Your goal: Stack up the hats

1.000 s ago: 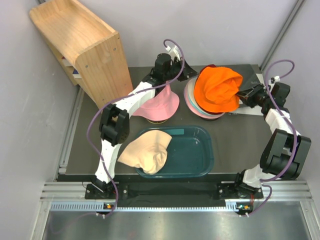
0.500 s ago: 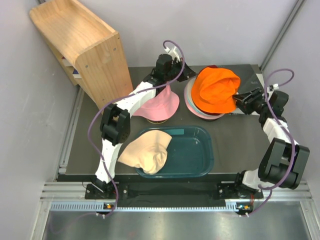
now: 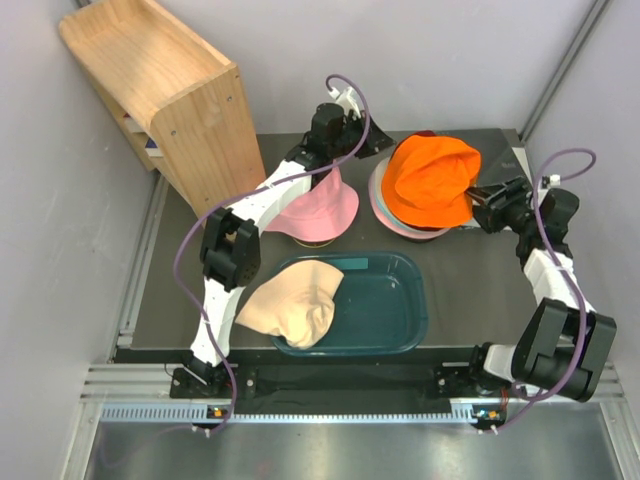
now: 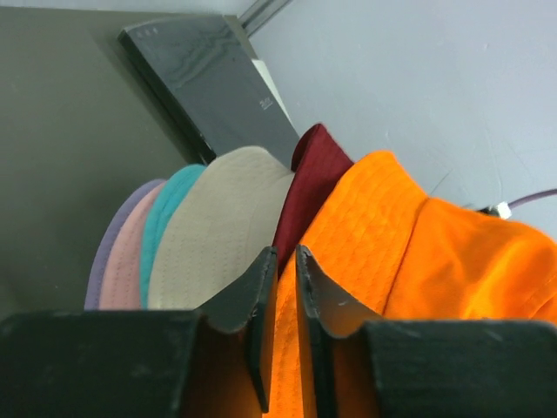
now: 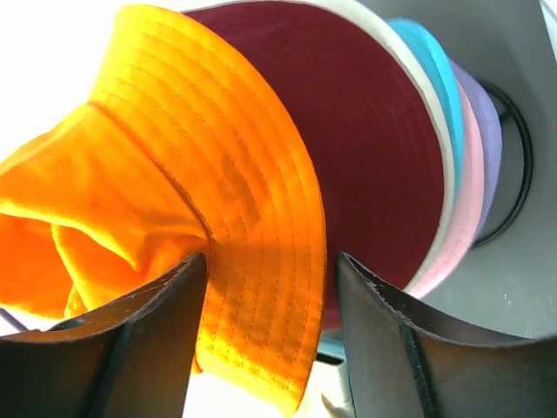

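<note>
the orange hat (image 3: 432, 180) sits on top of the pile at the far right of the bench (image 3: 480, 290), over the maroon hat (image 5: 365, 131), the beige hat (image 4: 218, 226) and the teal hat (image 4: 170, 218). its crown is creased and it lies skewed rather than seated square. the right jaws stand wide apart, released, with the orange brim hanging between them. the left jaws are almost together at the opposite side of the brim; i cannot tell whether they pinch cloth. if either arm backs off with fabric caught on a finger, the floppy hat would likely slide off or drag the pile askew. the pink hat (image 3: 318, 208) and the peach hat (image 3: 295, 300), draped over the rim of the teal tub (image 3: 385, 305), are not yet stacked.
</note>
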{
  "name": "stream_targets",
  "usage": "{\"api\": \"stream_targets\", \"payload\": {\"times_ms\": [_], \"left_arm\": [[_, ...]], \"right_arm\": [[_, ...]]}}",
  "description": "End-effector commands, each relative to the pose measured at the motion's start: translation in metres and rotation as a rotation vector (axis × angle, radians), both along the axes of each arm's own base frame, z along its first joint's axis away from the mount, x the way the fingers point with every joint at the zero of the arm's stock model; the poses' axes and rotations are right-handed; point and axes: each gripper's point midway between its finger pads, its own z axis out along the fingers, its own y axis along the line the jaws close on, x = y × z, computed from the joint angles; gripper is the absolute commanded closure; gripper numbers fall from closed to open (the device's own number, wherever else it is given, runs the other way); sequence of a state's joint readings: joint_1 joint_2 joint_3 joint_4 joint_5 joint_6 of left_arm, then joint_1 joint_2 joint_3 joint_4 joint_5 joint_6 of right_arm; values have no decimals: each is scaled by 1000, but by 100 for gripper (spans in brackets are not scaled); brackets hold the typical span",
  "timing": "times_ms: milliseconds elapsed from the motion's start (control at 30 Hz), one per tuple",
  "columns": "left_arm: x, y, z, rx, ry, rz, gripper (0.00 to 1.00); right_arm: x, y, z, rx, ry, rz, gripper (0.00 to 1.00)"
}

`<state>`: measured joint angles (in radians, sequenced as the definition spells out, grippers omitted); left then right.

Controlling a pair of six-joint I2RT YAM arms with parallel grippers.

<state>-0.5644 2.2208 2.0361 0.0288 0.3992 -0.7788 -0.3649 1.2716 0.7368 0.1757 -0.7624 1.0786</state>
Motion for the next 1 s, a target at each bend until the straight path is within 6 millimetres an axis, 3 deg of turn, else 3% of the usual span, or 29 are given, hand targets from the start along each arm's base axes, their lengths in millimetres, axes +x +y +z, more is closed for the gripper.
{"api": "stream_targets", "payload": {"times_ms": [0,167,233,367,600,733,967], "left_arm": [[-4,10,66,-46,-133,25,78],[-10,3,77,-85,-165,-13,60],[-12,-2,80,-106,-178,-34,55],[-16,-12,85,-131,-204,-58,48],[-16,-23,82,-157,-241,-90,45],[-14,-31,73,-170,-216,-118,44],[-6,-24,69,-109,-223,-59,43]], "right_arm": [[-10,3,6,2,-20,3,42],[-15,7,-2,31,4,1,50],[-15,8,-1,32,2,4,62],[-12,7,0,31,2,1,74],[-6,3,2,5,-2,-4,82],[2,-1,5,-9,-20,-11,100],[37,-16,11,-47,-43,-6,100]]}}
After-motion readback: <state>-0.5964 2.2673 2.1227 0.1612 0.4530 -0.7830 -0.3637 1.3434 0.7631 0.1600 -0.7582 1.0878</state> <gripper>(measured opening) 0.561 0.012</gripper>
